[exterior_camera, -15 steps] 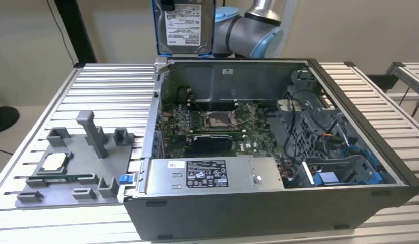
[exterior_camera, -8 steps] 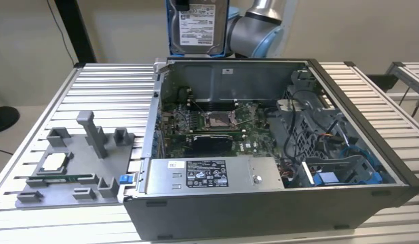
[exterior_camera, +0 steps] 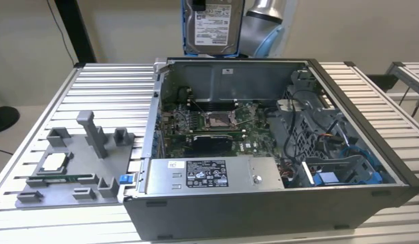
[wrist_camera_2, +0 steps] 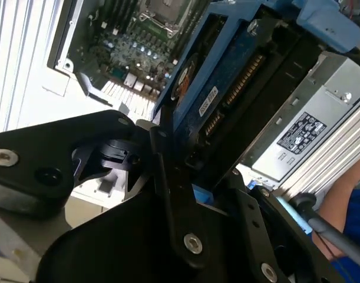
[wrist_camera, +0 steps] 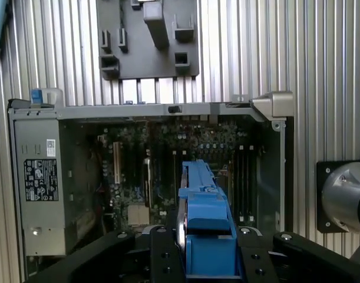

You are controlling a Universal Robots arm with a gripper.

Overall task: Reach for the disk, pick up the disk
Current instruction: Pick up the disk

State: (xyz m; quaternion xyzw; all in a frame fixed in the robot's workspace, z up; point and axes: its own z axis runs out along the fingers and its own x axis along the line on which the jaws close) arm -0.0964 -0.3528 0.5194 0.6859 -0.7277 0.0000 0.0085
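Open tower on the slatted bench, insides on show.
There's the computer case (exterior_camera: 264, 213), lying on its side on the ribbed aluminium table (exterior_camera: 108, 86), open on top. Inside sits the green motherboard (exterior_camera: 189, 114), with the CPU socket (exterior_camera: 217, 120) right in its middle. The grey power supply (exterior_camera: 209, 175) runs along the near wall, label facing up. Over at the exterior view's right, a blue drive cage (exterior_camera: 345, 175) sits among black cables (exterior_camera: 325, 137). Just beside the case on the exterior view's left is a grey fixture tray (exterior_camera: 67, 190) with upright posts, and a square silver chip (exterior_camera: 52, 161) rests on it. In the second wrist view, a person's blue sleeve (wrist_camera_2: 353, 236) shows at the edge.
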